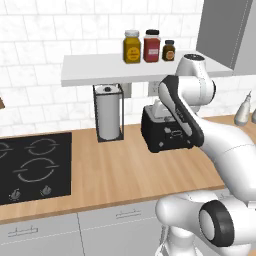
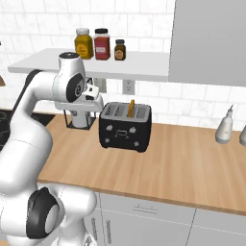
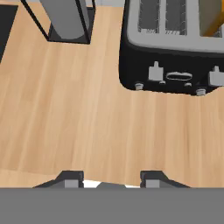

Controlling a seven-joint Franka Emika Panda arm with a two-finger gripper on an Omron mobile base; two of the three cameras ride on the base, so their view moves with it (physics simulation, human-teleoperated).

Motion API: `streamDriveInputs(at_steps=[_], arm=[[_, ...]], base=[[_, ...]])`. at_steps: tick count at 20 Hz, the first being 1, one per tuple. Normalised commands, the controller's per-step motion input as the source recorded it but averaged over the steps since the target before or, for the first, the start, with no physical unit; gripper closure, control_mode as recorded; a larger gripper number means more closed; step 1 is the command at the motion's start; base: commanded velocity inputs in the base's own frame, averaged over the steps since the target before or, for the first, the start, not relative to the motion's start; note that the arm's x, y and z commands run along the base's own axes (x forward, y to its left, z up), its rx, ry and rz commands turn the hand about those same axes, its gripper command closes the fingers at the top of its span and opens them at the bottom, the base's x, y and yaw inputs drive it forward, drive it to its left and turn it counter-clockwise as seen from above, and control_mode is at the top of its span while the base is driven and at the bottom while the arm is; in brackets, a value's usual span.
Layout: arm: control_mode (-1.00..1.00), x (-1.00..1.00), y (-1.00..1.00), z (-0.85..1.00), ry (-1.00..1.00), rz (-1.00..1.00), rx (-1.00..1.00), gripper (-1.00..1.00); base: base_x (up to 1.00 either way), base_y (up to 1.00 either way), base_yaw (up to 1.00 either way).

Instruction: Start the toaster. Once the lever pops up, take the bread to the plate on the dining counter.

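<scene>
Two fingertips of your gripper [image 3: 109, 178] are sitting partly open, holding nothing, hovering over the wood counter [image 3: 87, 122] near the toaster [image 2: 125, 127]. Bread [image 2: 131, 108] is poking up from its right slot.

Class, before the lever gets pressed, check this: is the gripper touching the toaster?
Apart. In the hand view the fingertips rise over bare wood counter, with the toaster clearly farther ahead.

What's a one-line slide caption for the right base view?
Arm beside the black toaster, bread poking up from a slot, three jars on the shelf above.
</scene>
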Motion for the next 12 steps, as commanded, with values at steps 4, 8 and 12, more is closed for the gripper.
streamDriveInputs(at_steps=[4,8,12], arm=[[-1.00,0.00,-0.17,0.00,-0.02,0.00,0.00,-1.00],[-1.00,0.00,-0.62,0.00,-0.04,0.00,0.00,-1.00],[-1.00,0.00,-0.68,0.00,-0.03,0.00,0.00,-1.00]], base=[[0.00,0.00,0.00],[0.00,0.00,0.00],[0.00,0.00,0.00]])
